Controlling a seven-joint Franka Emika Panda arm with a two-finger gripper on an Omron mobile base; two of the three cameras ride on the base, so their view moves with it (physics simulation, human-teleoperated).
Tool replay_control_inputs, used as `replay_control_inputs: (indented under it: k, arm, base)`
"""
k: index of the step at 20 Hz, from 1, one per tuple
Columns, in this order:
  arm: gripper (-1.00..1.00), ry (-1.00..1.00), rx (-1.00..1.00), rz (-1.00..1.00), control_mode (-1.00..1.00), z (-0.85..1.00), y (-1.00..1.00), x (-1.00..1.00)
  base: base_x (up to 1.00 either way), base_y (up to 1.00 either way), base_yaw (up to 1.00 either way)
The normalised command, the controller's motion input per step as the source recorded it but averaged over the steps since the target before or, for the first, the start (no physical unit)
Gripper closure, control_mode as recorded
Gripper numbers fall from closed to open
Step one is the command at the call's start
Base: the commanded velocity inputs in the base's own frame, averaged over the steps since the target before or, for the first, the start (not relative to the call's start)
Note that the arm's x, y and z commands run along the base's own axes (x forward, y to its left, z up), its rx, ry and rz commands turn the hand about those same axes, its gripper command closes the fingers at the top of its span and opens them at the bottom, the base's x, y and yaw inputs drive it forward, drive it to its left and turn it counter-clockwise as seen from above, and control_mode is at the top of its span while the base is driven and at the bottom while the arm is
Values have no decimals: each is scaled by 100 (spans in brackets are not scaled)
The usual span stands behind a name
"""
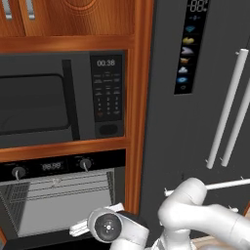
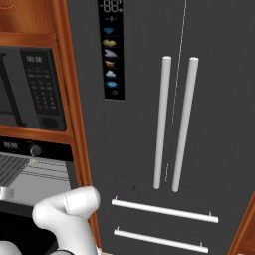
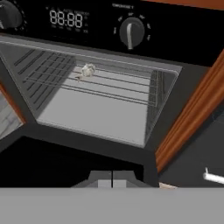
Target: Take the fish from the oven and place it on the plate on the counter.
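Observation:
The black oven stands open, its grey wire racks bare to view below two knobs and a digital display. A small pale fish lies on the upper rack near the back, left of centre, and shows as a faint speck in the left base view. My gripper hangs in front of the oven mouth over the lowered dark door, well short of the fish, fingertips pressed together with nothing between them. The oven's right edge shows beside my arm. The plate is out of view.
A black microwave with a keypad sits above the oven. A wooden frame post separates the oven from a dark fridge with long white handles. Drawer bars run below them.

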Motion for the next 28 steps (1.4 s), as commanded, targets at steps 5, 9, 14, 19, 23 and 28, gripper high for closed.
replay_control_inputs:
  k: [5, 9, 14, 19, 23, 28]
  arm:
    - [100, -24, 13, -17, -100, 12, 19, 32]
    - [100, -34, 11, -8, -100, -2, 0, 29]
    - [100, -27, 7, -1, -100, -1, 0, 44]
    - [100, 1, 0, 0, -100, -3, -6, 54]
    - [100, 5, -1, 0, -100, -15, -1, 60]
    - [100, -2, -1, 0, -100, -31, 0, 45]
  base:
    - [0, 0, 0]
    - [0, 0, 0]
    - [0, 0, 0]
    - [0, 0, 0]
    - [0, 0, 0]
    - [0, 0, 0]
